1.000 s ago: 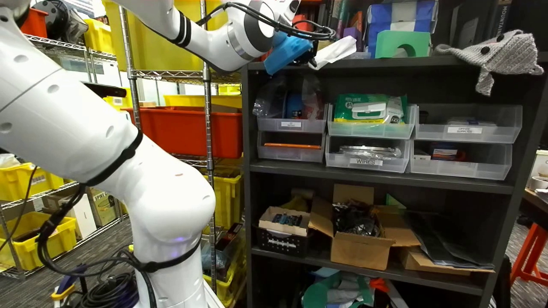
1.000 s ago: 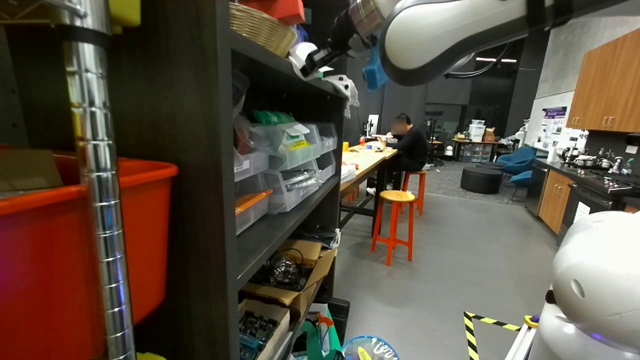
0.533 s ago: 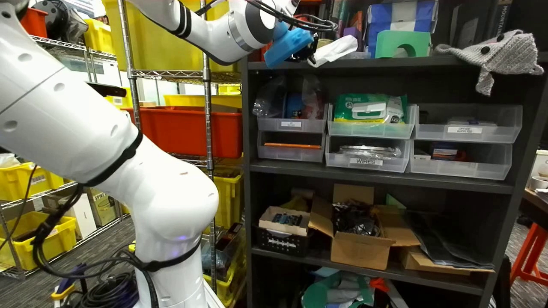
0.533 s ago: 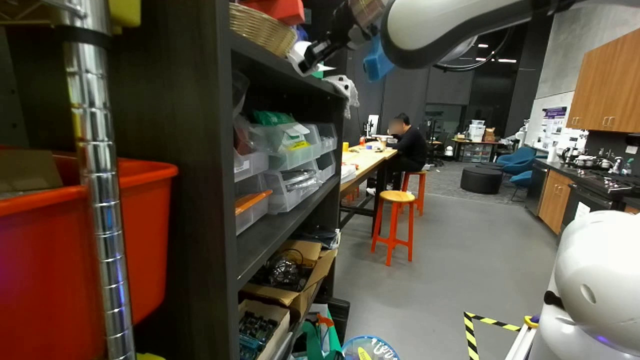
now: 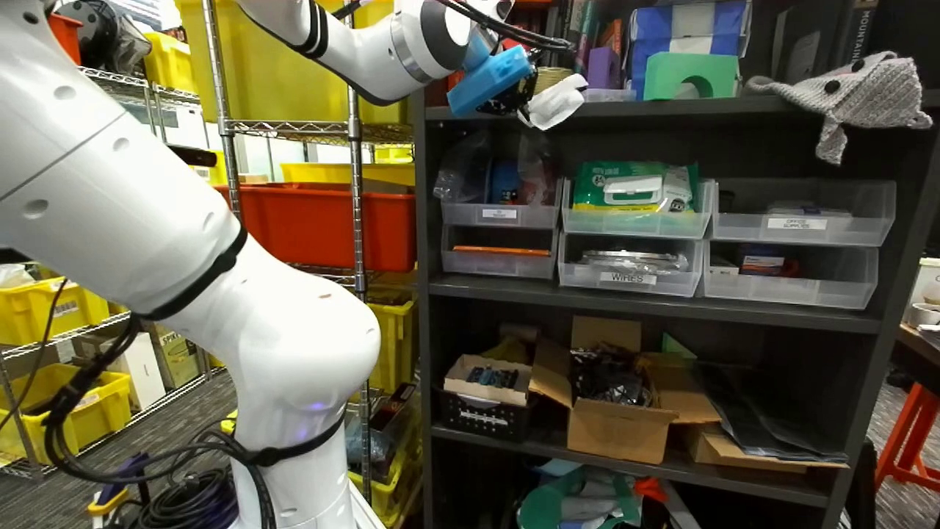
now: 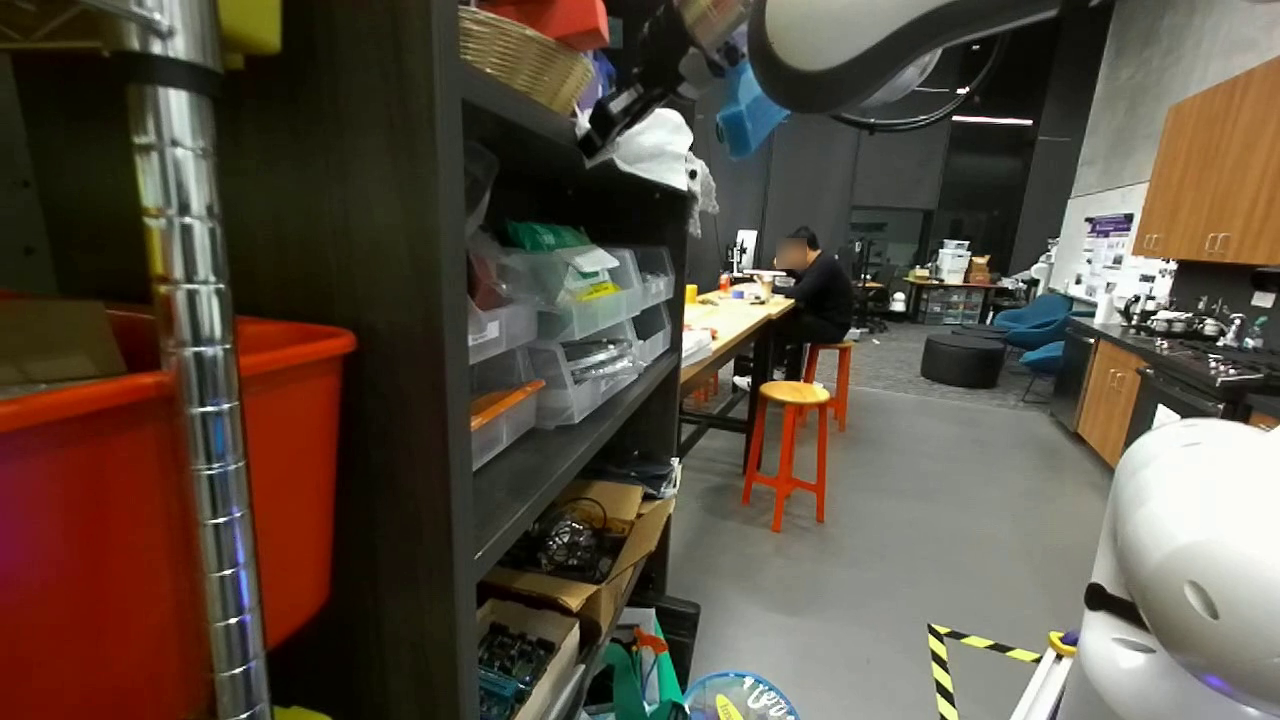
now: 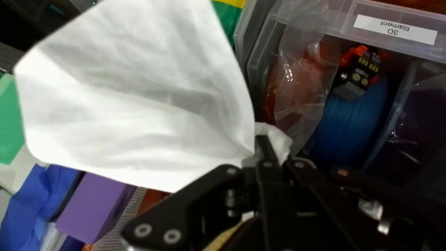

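My gripper (image 7: 266, 148) is shut on a white cloth or tissue (image 7: 139, 104), pinched at one end. The cloth fans out from the fingertips in the wrist view, and a small end sticks out past them. In an exterior view the gripper (image 5: 523, 114) and the cloth (image 5: 558, 101) are at the front edge of the dark bookshelf's top board (image 5: 705, 108). The gripper (image 6: 600, 130) and cloth (image 6: 652, 148) also show high by the shelf. A clear bin labelled 3D filament (image 7: 397, 31), with a blue spool (image 7: 348, 129), lies below the gripper.
On the top board are a green block (image 5: 690, 73), a purple block (image 5: 604, 68), a wicker basket (image 6: 525, 55) and a grey knitted toy (image 5: 874, 92). Clear bins (image 5: 635, 275) and an open cardboard box (image 5: 617, 430) fill lower shelves. A metal rack post (image 5: 358, 220) stands beside the bookshelf.
The arm and gripper have shifted and tilted slightly. The cloth stays in the grip; it droops lower and spreads wider, and in an exterior view it now covers more of the top shelf's edge.
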`<state>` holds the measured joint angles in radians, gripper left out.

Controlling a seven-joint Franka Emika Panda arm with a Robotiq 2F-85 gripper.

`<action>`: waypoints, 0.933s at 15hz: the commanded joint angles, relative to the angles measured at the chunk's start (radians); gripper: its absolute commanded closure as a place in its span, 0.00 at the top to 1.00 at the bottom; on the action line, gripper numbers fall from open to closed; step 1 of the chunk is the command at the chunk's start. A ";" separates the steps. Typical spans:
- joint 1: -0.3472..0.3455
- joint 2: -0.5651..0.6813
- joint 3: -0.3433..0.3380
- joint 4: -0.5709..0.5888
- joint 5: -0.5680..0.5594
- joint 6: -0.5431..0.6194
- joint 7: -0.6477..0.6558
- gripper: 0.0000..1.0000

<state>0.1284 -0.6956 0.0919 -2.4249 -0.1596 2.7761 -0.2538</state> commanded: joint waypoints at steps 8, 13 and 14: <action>0.000 0.007 0.009 -0.002 -0.051 0.030 -0.013 0.01; -0.014 -0.024 0.025 -0.063 -0.119 0.093 -0.016 0.01; -0.016 -0.024 0.025 -0.066 -0.126 0.101 -0.015 0.01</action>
<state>0.1266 -0.7030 0.1002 -2.4600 -0.2518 2.8345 -0.2640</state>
